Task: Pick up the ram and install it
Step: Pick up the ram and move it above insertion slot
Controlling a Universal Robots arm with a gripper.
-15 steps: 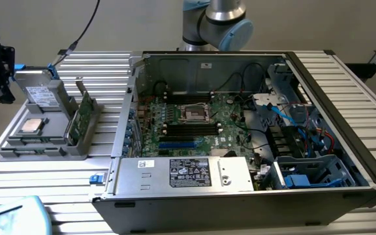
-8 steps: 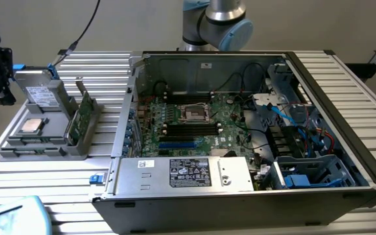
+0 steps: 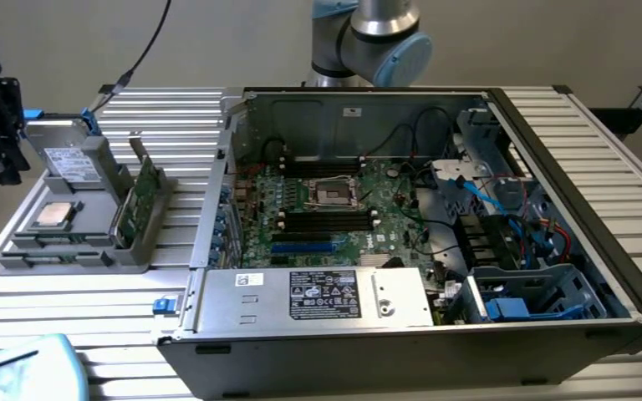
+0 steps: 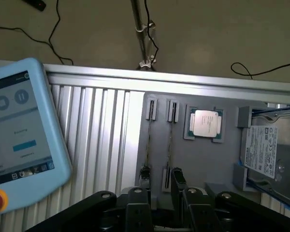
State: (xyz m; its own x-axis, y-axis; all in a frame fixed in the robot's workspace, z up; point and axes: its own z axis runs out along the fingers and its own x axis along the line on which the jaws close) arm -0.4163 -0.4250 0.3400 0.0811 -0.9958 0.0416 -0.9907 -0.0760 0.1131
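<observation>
The gripper (image 4: 164,205) hangs above the grey holder (image 3: 76,251) that lies on the slatted metal tabletop (image 3: 87,301), at the exterior view's left. Its two fingers (image 4: 137,203) stand apart with nothing between them, so it is open and holds nothing.

Two ram sticks (image 3: 143,194) stand on edge in the holder's narrow slots, side by side and close together. From the wrist view they appear as two thin lines running along the holder, and the gripper is nearest to their near ends without touching them. Beside them in the same holder lies a square silver-topped processor (image 4: 205,123), and past that a grey drive (image 4: 265,153) with a white label.

To the exterior view's right of the holder sits an open computer case (image 3: 567,276) with the green motherboard (image 3: 383,219) exposed. Its long black memory slots (image 3: 323,220) lie on either side of the processor socket (image 3: 333,193). A light-blue control tablet (image 4: 21,137) with a screen rests on the tabletop, well apart from the holder.
</observation>
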